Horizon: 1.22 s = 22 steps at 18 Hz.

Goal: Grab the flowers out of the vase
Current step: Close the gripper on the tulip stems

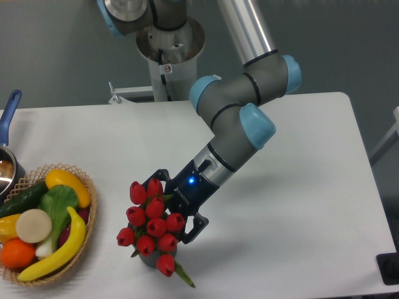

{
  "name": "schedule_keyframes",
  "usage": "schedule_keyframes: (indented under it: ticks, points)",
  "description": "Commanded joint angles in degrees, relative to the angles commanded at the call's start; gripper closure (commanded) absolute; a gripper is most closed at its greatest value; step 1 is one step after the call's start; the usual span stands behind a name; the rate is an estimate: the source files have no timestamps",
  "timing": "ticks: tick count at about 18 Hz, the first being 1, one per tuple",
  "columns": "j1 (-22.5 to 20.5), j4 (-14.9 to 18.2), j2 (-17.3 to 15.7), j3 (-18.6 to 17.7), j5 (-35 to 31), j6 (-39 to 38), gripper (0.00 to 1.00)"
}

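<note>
Tulip bouquet point(153, 225): red buds, smooth and egg-shaped, on green stems with pointed leaves; seated in vase at front of bench, left of centre.
Vase point(148, 258): dark grey, short, mostly hidden beneath the buds; much lower than the bouquet, likely top-heavy.
Hand point(173, 202): black, two fingers spread, straddling the bouquet's right side from behind; one finger point(193, 227) low beside the buds, the other near the topmost bud. Not yet pinching anything.
Bench point(299, 205): white, smooth, matte.
Wicker basket point(87, 230): woven, holding glossy toy fruit and vegetables, close to the left.
Risks: closing on buds rather than stems, crushing or slipping; sideways push tipping the vase; vase lifting along with tight stems; bouquet swinging into the basket.
</note>
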<state>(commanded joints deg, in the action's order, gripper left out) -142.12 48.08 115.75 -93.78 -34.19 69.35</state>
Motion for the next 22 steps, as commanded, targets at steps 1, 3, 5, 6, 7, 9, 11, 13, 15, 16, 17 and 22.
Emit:
schedule_keyframes:
  ticks: [1, 3, 5, 6, 7, 9, 11, 13, 15, 16, 17, 22]
  points:
    - [0.0, 0.0, -0.1, -0.2, 0.0, 0.0, 0.41]
    - [-0.1, 0.0, -0.3, -0.5, 0.0, -0.1, 0.49]
    - [-0.1, 0.0, -0.4, -0.7, 0.1, -0.2, 0.52]
    - [-0.2, -0.1, -0.4, -0.7, 0.2, -0.1, 0.52]
    - [-0.2, -0.1, -0.4, -0.7, 0.3, -0.2, 0.52]
    - [-0.4, -0.1, -0.4, -0.7, 1.0, -0.2, 0.52]
    - [-0.4, -0.1, -0.4, -0.6, 2.3, -0.4, 0.54]
    - [-0.5, 0.0, -0.4, -0.6, 2.8, -0.4, 0.55]
    - [-0.6, 0.0, -0.6, -0.4, 3.1, -0.4, 0.55]
    - [-0.6, 0.0, -0.7, -0.4, 3.1, -0.4, 0.55]
    - [-0.6, 0.0, -0.8, -0.4, 3.1, -0.5, 0.55]
    - [-1.1, 0.0, -2.7, 0.8, 3.8, -3.8, 0.55]
